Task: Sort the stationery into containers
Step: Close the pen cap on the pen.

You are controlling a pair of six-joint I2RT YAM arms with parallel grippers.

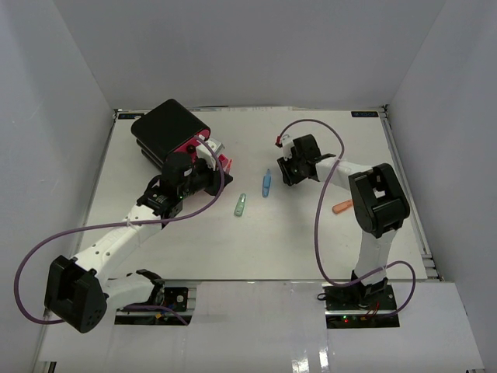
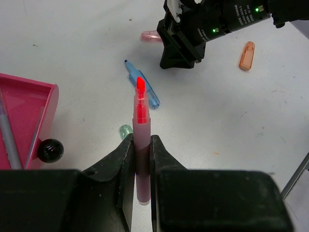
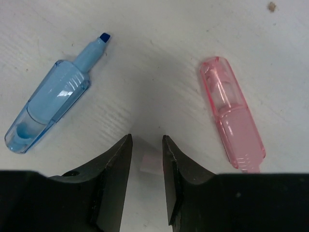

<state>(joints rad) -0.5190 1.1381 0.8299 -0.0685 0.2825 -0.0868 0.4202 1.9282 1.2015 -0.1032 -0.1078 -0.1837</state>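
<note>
Drawers come first: the black rounded box (image 1: pixel 167 124) stands just behind the left gripper (image 2: pixel 141 139). Its open pink drawer (image 2: pixel 46 94) lies close on that gripper's left, with the round black knob (image 2: pixel 50 150) nearest the fingers. The drawer looks like smooth moulded plastic with thin upright walls, and a slim grey pen (image 2: pixel 8 135) lies inside.

The left gripper is clamped on a pink highlighter (image 2: pixel 141 113), whose frosted round barrel is pinched near the rear. Its uncapped red chisel tip points forward, away from the wrist. If the gripper swings towards the drawer, the long free end could catch the wall or knob and shove the light box. The bare tip could smear ink on whatever it brushes, and a slick round barrel may pivot in the pads.

The right gripper (image 3: pixel 147 140) is low over the white table (image 1: pixel 311 241) with its jaws part way apart, straddling a pale pink piece (image 3: pixel 150 163). It appears unclamped, though the piece is half hidden. Squeezing off-centre could flick so small a bit away.

A blue highlighter (image 3: pixel 48 113) and a pink one (image 3: pixel 231 113) lie ahead of those jaws, one on each side, near enough to be nudged. Both are translucent, glossy plastic. The blue one is flat-sided and uncapped with a dark tip, and the pink one is rounded at its rear and narrows towards its tip.
</note>
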